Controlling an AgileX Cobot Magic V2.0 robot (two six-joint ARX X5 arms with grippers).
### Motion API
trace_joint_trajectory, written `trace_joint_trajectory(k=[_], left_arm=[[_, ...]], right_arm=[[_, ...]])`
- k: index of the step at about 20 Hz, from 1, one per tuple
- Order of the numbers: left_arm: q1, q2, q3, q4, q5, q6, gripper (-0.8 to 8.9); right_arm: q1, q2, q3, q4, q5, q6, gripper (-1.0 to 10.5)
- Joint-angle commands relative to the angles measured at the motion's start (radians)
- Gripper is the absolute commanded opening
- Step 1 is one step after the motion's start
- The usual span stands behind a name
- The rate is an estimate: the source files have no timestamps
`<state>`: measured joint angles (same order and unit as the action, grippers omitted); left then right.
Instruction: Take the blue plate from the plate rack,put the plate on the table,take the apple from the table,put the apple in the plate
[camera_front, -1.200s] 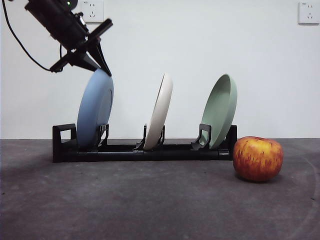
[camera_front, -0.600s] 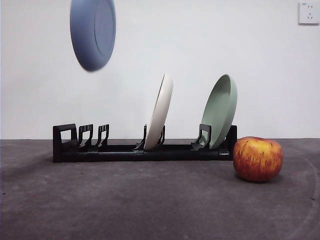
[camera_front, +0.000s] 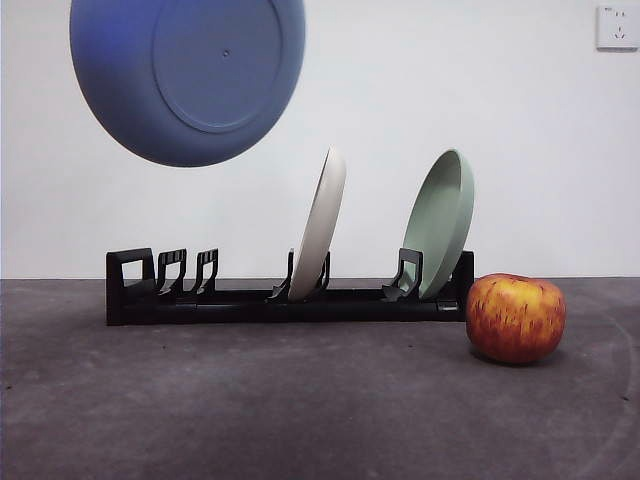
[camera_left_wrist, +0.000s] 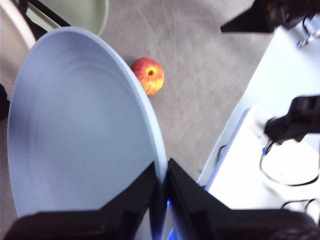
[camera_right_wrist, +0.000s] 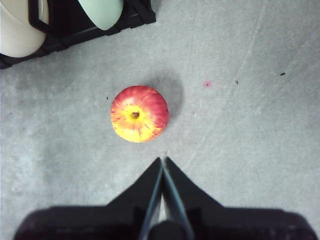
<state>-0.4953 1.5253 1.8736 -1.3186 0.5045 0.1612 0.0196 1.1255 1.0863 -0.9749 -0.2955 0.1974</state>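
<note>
Plate airborne: the left gripper (camera_left_wrist: 161, 182) is clamped on the blue plate (camera_front: 188, 75) rim, high above the plate rack (camera_front: 285, 295). Right gripper (camera_right_wrist: 162, 172), jaws pressed together, hangs over the apple (camera_right_wrist: 139, 113).

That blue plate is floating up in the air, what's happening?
The left gripper has its jaws shut on the rim of the blue plate, holding it high above the rack. The white plate and green plate stand in the rack. The apple sits on the table beside the rack's end, and the right gripper hovers above it, jaws shut and empty.
</note>
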Motion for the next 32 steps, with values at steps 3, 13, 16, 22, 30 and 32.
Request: trace_joint_trajectory(k=[3, 13, 16, 22, 30, 32], left_arm=[[-0.143, -0.003, -0.031, 0.002, -0.179, -0.013, -0.08], [-0.449, -0.003, -0.495, 0.329, -0.54, -0.135, -0.08], [-0.515, -0.003, -0.647, 0.49, -0.65, -0.135, -0.08], [-0.573, 0.0, -0.818, 0.697, -0.662, -0.097, -0.06], [-0.571, 0.027, -0.818, 0.735, -0.575, -0.117, 1.71], [-0.57, 0.037, -0.818, 0.738, -0.575, -0.137, 1.71]], right_arm=[[0.001, 0.004, 0.006, -0.014, 0.0, -0.006, 0.1], [0.001, 0.004, 0.006, -0.018, 0.0, -0.007, 0.1], [0.001, 0.004, 0.006, -0.018, 0.0, -0.007, 0.1], [0.001, 0.004, 0.006, -0.016, 0.0, -0.01, 0.1], [0.001, 0.004, 0.006, -0.017, 0.005, -0.017, 0.1], [0.001, 0.004, 0.006, -0.022, 0.018, -0.017, 0.1]])
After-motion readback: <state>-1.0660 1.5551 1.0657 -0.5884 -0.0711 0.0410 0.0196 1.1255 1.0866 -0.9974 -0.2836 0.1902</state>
